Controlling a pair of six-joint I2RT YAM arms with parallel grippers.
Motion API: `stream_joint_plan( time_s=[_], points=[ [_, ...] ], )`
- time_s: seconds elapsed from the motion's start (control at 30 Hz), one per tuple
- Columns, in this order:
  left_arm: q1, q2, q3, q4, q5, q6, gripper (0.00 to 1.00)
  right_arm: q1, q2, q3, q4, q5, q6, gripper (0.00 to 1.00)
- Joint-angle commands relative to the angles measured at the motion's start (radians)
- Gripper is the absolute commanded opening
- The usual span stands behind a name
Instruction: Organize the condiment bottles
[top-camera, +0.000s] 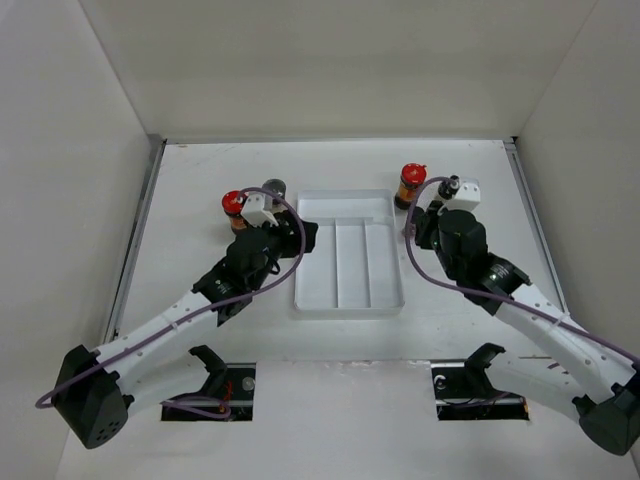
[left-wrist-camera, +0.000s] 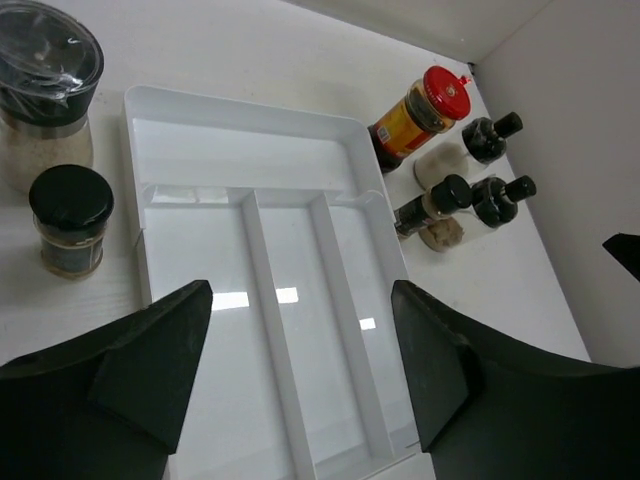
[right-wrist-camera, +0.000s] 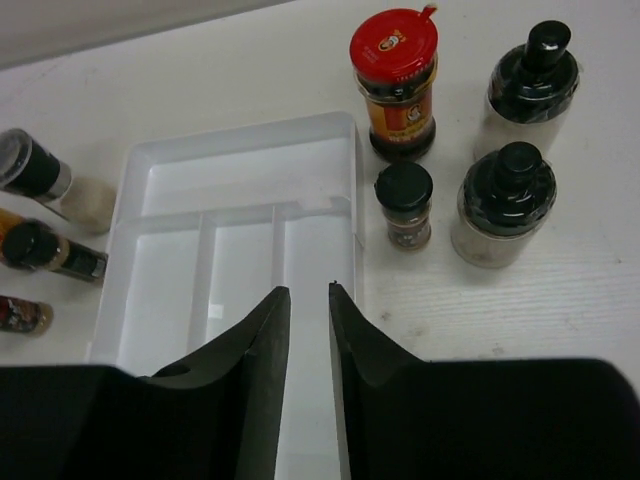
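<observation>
Red-capped jar (right-wrist-camera: 397, 88) bears an orange label; print unreadable.

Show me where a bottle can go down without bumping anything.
All compartments of the white tray lie bare. Bare table too behind the tray's far wall and before its near wall. Crowded: red-capped jar and black-capped jars right of it; grey-lidded jar left.
</observation>
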Motion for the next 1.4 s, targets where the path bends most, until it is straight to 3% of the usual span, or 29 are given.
stream_joint_plan(
  time_s=[0.0, 0.1, 0.2, 0.27, 0.33, 0.43, 0.7, 0.87, 1.17, 1.37],
  points=[
    [-0.003, 0.026, 0.008, 0.149, 0.000, 0.055, 0.67, -0.053, 0.050, 0.067, 0.098, -0.072, -0.035, 0.19],
    [-0.034, 0.059, 0.002, 0.204, 0.010, 0.100, 0.53, -0.118, 0.128, 0.131, 0.098, -0.116, -0.043, 0.08],
    [-0.077, 0.048, -0.058, 0.334, 0.043, 0.124, 0.29, -0.175, 0.217, 0.205, 0.084, -0.127, -0.060, 0.07],
    [-0.100, 0.033, -0.099, 0.407, 0.062, 0.123, 0.23, -0.215, 0.281, 0.251, 0.075, -0.112, -0.078, 0.15],
    [-0.120, 0.019, -0.138, 0.460, 0.073, 0.118, 0.23, -0.253, 0.340, 0.282, 0.090, -0.096, -0.092, 0.35],
    [-0.131, 0.008, -0.187, 0.517, 0.073, 0.117, 0.27, -0.303, 0.439, 0.335, 0.118, -0.093, -0.106, 0.62],
    [-0.111, 0.032, -0.221, 0.560, 0.088, 0.086, 0.50, -0.317, 0.717, 0.564, 0.085, -0.149, -0.183, 0.84],
    [-0.106, 0.051, -0.235, 0.594, 0.088, 0.084, 0.63, -0.327, 0.792, 0.605, 0.082, -0.145, -0.183, 0.93],
    [-0.098, 0.085, -0.242, 0.623, 0.088, 0.074, 0.66, -0.350, 0.901, 0.647, 0.082, -0.153, -0.175, 0.97],
    [-0.097, 0.094, -0.244, 0.629, 0.091, 0.070, 0.67, -0.356, 0.956, 0.687, 0.081, -0.170, -0.175, 0.94]
  ],
)
